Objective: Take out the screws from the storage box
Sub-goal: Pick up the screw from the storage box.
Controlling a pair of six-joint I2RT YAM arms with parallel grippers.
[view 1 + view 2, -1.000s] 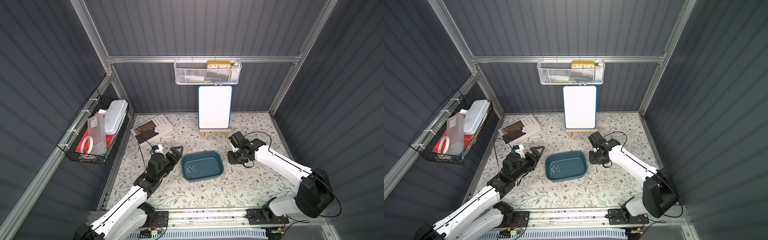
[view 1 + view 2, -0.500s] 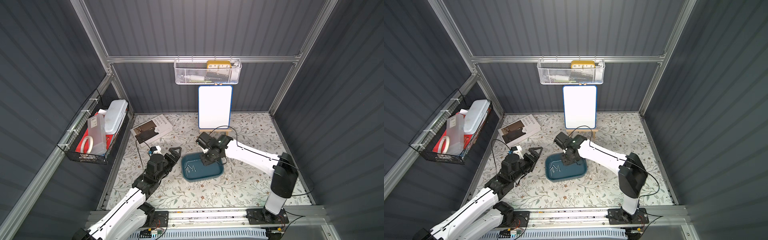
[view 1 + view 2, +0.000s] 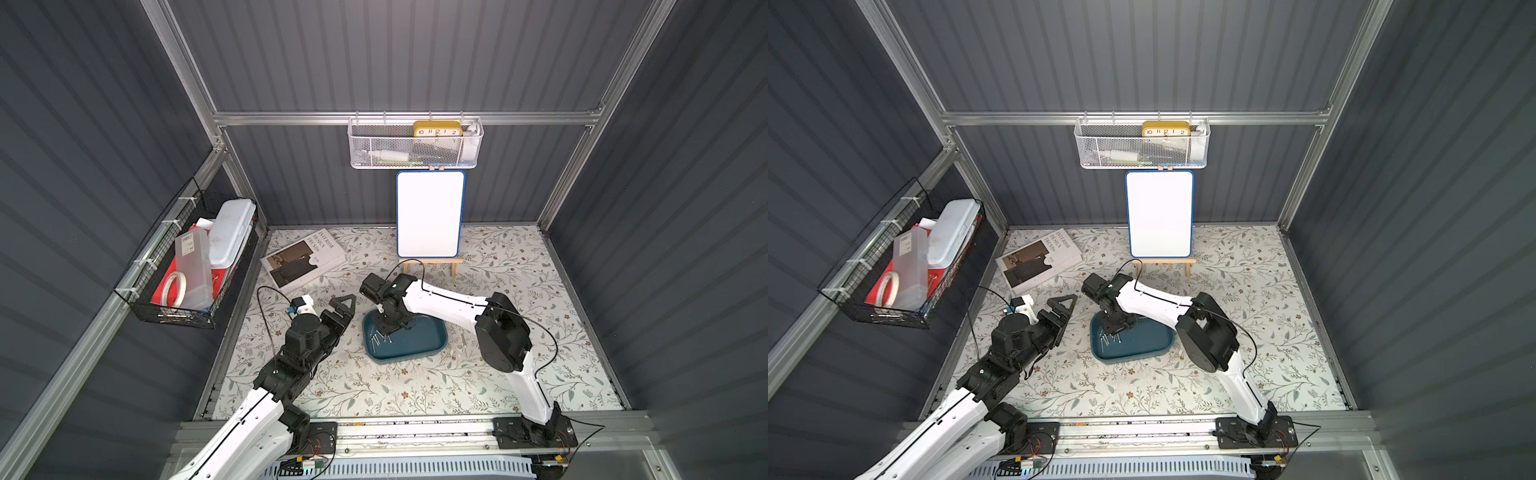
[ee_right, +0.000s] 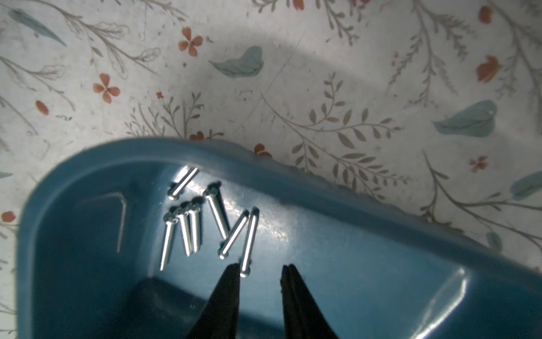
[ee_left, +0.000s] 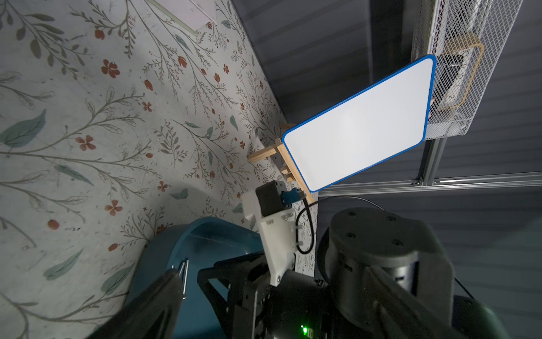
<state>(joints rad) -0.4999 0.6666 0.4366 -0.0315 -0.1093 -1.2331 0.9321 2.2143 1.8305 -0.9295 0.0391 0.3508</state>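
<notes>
While the right claw (image 4: 261, 273) hangs down into the box (image 4: 352, 264), its two black tips stand a little way apart. Nothing is between them, so it holds nothing. One of its fingertips (image 4: 231, 278) is just beside the end of one screw. I cannot tell if it touches it.

The screws (image 4: 218, 212) lie in a small bunch on the floor of the box, near one rounded corner. Seven show in the right wrist view. Three lie side by side and the rest point other ways.

Both top views show the blue box (image 3: 419, 347) (image 3: 1148, 343) flat on the flowered mat (image 3: 415, 386), about in the middle. The screws (image 3: 380, 337) (image 3: 1109, 338) are in the end of the box that is nearer the left arm, and the right claw (image 3: 384, 329) (image 3: 1111, 330) is right over them.

The left claw (image 3: 352, 307) (image 3: 1070, 308) is wide open and holds nothing. It is over the mat, just beside that same end of the box, and does not touch it.

A white board (image 3: 430, 214) stands on a wooden stand at the back. A book (image 3: 303, 259) lies flat near the back, on the left arm's side.
</notes>
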